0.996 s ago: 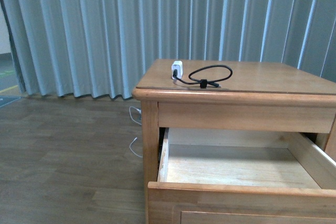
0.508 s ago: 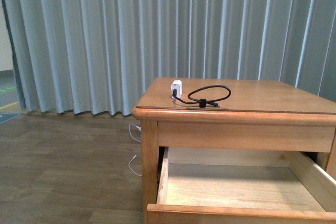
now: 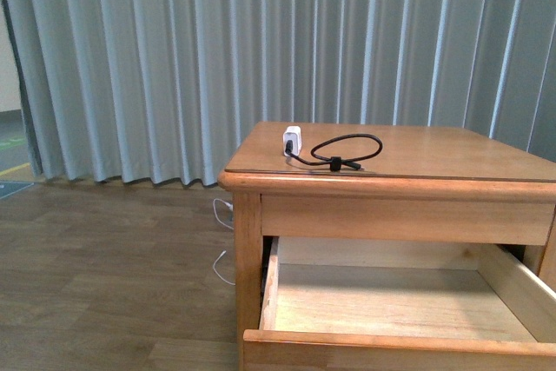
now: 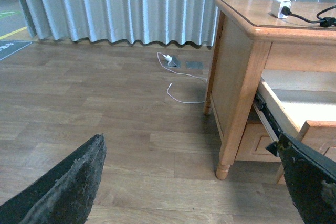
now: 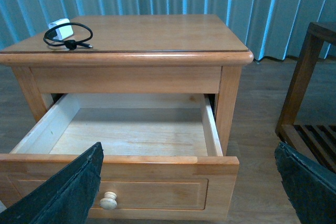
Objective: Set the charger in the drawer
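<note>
Only the front camera's framing has moved: the nightstand sank in the picture, then rose partway back. Nothing on it has shifted.

- The charger is where it was, on the nightstand top toward 9 o'clock. Its white block stands upright, with the tied black loop lying flat at the block's 3 o'clock.
- The drawer is pulled out at 6 o'clock below the charger. Its pale interior is bare.
- The left gripper has its fingers spread wide and holds nothing. It is well apart from the nightstand, over the floor.
- The right gripper is likewise spread and empty, facing the drawer front.
- A thin white cord lies on the floor. It is not the target.

Judgement: the drawer step is done and the pick has not begun. The shift looks like the robot lining up to reach the charger.
</note>
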### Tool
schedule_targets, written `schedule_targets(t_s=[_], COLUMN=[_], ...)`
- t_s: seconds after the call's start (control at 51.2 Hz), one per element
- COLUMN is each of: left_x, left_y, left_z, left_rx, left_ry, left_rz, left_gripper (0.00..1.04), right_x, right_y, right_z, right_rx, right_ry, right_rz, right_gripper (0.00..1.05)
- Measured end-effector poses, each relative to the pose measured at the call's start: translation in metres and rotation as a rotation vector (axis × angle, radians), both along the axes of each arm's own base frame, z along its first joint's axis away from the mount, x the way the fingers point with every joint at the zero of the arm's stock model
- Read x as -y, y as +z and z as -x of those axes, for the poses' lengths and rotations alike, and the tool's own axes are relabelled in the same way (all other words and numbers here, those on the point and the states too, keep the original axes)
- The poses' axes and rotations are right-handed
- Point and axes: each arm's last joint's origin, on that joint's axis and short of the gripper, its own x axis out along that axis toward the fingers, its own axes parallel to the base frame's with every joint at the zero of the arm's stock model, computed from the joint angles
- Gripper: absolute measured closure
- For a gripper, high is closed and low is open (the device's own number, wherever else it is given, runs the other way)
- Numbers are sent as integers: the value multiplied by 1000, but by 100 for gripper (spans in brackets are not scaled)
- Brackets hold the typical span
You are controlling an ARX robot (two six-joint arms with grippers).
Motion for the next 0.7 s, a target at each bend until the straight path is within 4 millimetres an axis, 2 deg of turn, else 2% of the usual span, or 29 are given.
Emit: schedule_targets(t_s=[0.215,0.352,0.449,0.586,0.703], left_x=[0,5,13,22,29], left_y=[0,-5,3,30,49], left_z=[0,-6,-15,-44,-78], left_rx=[-1,-62,-74,-90,-118], left_ry=[6,236,217,155,130], left_rz=[2,95,107,109,108], left_gripper=[6,6,6,6,6], right_x=[0,0,0,0,0], right_y=[0,0,0,0,0], right_z=[0,0,0,0,0], right_rx=[0,0,0,0,0], right_ry=[0,0,0,0,0], right_rz=[0,0,0,0,0], right_gripper=[8,8,8,8,8])
